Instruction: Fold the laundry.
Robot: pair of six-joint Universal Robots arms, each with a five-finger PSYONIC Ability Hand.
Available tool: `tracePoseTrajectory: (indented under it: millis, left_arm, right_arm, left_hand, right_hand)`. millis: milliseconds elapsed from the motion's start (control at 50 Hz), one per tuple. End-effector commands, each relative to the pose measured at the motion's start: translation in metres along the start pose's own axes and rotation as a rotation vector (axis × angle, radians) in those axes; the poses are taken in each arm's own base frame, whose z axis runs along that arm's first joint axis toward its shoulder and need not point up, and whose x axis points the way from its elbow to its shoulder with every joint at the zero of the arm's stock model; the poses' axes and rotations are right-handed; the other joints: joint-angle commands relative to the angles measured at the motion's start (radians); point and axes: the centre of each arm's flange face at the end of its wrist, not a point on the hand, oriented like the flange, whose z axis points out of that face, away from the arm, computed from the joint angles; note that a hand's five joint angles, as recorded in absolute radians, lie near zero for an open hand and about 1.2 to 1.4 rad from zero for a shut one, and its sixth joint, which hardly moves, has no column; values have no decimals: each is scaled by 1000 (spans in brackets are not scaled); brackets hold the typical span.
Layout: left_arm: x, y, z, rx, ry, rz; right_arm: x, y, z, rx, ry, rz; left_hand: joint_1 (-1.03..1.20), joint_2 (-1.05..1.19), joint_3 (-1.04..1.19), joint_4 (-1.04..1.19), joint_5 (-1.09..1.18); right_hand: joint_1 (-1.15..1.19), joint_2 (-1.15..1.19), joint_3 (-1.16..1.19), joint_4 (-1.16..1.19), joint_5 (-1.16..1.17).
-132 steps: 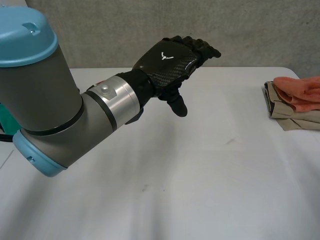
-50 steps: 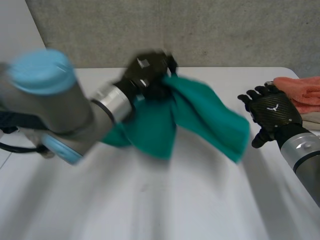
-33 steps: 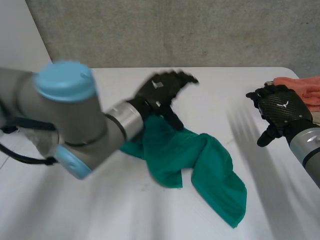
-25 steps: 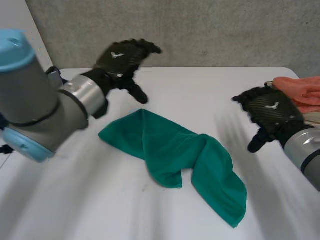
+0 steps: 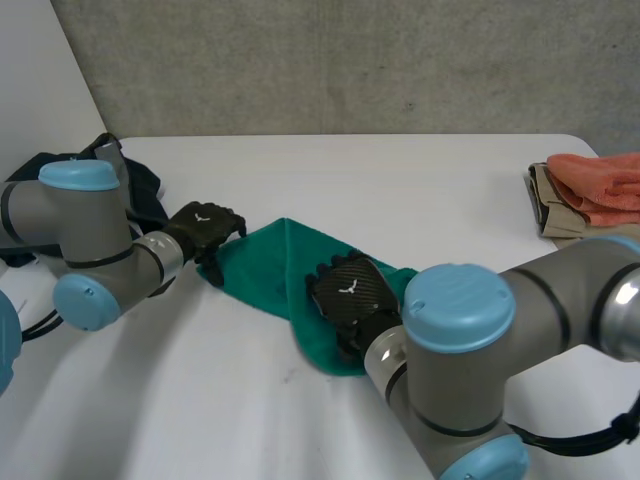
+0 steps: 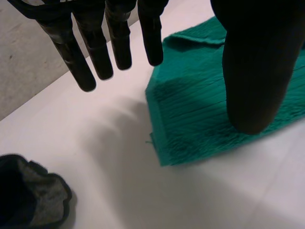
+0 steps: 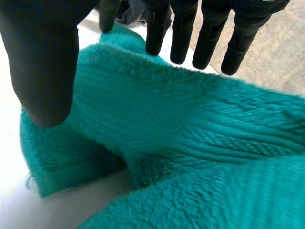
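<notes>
Head view: the green towel (image 5: 270, 262) lies crumpled on the table (image 5: 450, 180), with the left hand (image 5: 205, 226) at one corner and the right hand (image 5: 350, 295) on its middle. Left wrist view: straight fingers (image 6: 95, 52) are spread wide above that corner. Right wrist view: straight fingers (image 7: 209, 43) are held wide over the towel's folds.

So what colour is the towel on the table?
The towel is green, clearest in right wrist view.
</notes>
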Motion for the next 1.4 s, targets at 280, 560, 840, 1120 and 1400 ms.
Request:
tracePoseTrajectory:
  millis: [280, 560, 840, 1120, 1400]
  left_arm:
    - [-1, -15, -3, -6, -60, -33]
    - [-25, -102, -81, 176, -196, -58]
    - [-8, -74, -77, 92, -151, -26]
    - [-81, -223, -45, 761, -641, 229]
    - [-31, -159, -50, 558, -491, 209]
  right_arm:
    - [33, -44, -10, 167, 124, -75]
    - [169, -96, -82, 39, 332, -41]
    - [218, -54, -66, -242, 208, -61]
    - [315, -148, -2, 511, 833, -248]
    - [271, -100, 18, 435, 484, -296]
  left_hand:
    - [976, 979, 978, 980, 977]
    - [976, 979, 978, 980, 977]
    - [976, 979, 978, 980, 977]
    - [976, 979, 978, 980, 977]
    - [976, 979, 978, 980, 977]
  right_hand:
    - [966, 973, 965, 966, 959]
    - [966, 973, 965, 966, 959]
    - [966, 973, 965, 966, 959]
    - [966, 973, 965, 966, 959]
    - [966, 973, 965, 966, 959]
